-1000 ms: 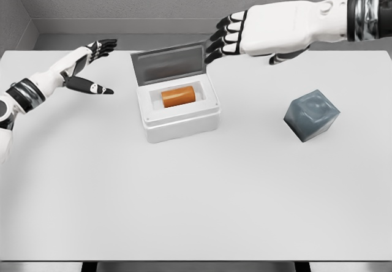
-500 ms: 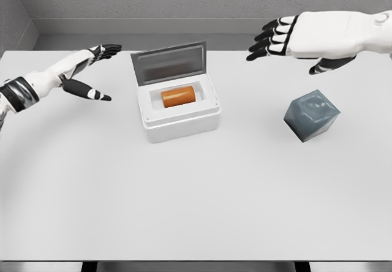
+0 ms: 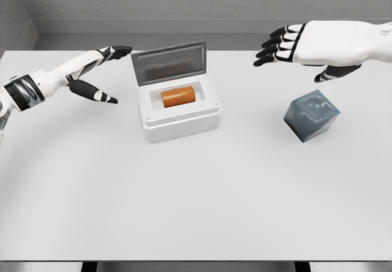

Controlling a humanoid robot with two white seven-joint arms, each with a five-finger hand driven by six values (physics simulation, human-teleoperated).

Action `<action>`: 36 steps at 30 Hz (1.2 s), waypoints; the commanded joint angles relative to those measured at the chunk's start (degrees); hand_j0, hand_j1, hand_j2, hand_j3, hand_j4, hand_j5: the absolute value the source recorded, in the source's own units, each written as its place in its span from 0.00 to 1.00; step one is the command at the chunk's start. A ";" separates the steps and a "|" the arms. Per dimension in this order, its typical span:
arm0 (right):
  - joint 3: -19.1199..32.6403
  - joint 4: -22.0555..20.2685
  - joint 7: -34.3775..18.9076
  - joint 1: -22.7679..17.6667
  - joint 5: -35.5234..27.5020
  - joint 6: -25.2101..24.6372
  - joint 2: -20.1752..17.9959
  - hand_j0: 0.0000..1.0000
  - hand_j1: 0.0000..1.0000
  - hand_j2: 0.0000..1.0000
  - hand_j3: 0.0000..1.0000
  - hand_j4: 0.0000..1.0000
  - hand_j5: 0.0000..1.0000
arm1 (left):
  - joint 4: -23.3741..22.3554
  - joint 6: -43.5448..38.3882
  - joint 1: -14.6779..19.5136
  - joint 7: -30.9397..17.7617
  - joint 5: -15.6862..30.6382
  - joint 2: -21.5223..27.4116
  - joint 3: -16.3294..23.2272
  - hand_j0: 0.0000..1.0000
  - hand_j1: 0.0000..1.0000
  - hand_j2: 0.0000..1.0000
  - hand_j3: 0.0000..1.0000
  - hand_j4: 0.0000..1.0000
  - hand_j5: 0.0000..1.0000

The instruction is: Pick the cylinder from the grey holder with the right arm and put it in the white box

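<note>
A white table (image 3: 196, 211) filled most of the frame. Left of centre stood the white box (image 3: 181, 122), its grey lid (image 3: 169, 64) tilted open at the back, and the orange cylinder (image 3: 178, 95) was seen lying on its side inside it. At right of centre the grey holder (image 3: 311, 115) sat empty, tilted on the table. The right hand (image 3: 312, 43) hovered at upper right, above the holder, fingers spread wide and nothing held. The left hand (image 3: 92, 70) reached in from the left edge, fingers extended and empty, its fingertips (image 3: 125, 49) just beside the lid's left corner. The lid could be knocked or the box shoved if that hand were carried further right; the holder could be toppled if the right hand were lowered.
</note>
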State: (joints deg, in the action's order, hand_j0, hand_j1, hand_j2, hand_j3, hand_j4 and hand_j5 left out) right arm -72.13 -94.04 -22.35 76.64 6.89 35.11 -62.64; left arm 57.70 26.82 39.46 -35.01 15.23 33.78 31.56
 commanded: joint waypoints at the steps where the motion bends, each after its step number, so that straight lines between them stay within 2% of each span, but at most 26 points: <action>1: 0.24 -0.01 0.03 0.00 -0.30 -0.11 -0.03 1.00 1.00 1.00 1.00 1.00 1.00 | 0.14 -0.10 0.00 0.01 0.41 -0.03 0.08 1.00 1.00 1.00 1.00 1.00 1.00; 25: 0.24 0.79 0.03 -0.44 -0.83 -0.11 1.20 1.00 1.00 1.00 1.00 1.00 1.00 | 5.41 -0.01 -1.58 0.01 1.03 0.58 0.16 1.00 1.00 1.00 1.00 1.00 1.00; 36: 0.24 0.79 0.03 -0.53 -0.83 -0.11 1.55 1.00 1.00 1.00 1.00 1.00 1.00 | 7.43 0.07 -2.81 0.01 2.17 2.69 -0.01 1.00 1.00 1.00 1.00 1.00 1.00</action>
State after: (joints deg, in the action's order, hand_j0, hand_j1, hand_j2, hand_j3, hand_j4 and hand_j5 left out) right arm -71.97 -93.26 -22.35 76.11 6.37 35.11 -61.10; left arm 64.89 26.97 36.65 -35.01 16.83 35.82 31.63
